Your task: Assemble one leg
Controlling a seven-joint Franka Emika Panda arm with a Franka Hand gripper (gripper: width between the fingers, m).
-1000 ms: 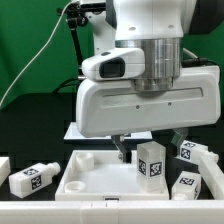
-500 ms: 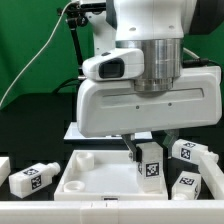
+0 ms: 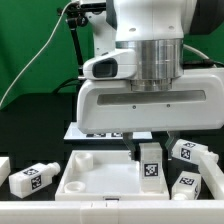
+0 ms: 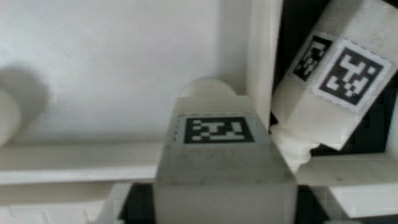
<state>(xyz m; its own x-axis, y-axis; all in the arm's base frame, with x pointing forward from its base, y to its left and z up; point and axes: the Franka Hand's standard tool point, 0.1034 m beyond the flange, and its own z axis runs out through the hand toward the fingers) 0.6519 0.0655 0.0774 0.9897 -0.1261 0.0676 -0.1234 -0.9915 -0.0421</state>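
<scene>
The gripper (image 3: 147, 152) is holding the leg (image 3: 150, 166) upright, lower right, over the tray (image 3: 85, 175); tilting risks jamming it

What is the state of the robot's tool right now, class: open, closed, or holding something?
Tool: closed on the leg, which stands upright at the white tray-like piece.

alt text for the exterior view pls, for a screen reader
A white robot gripper stands a tagged white leg upright on a white tray-like piece. More legs lie at both sides, before a green backdrop.
</scene>
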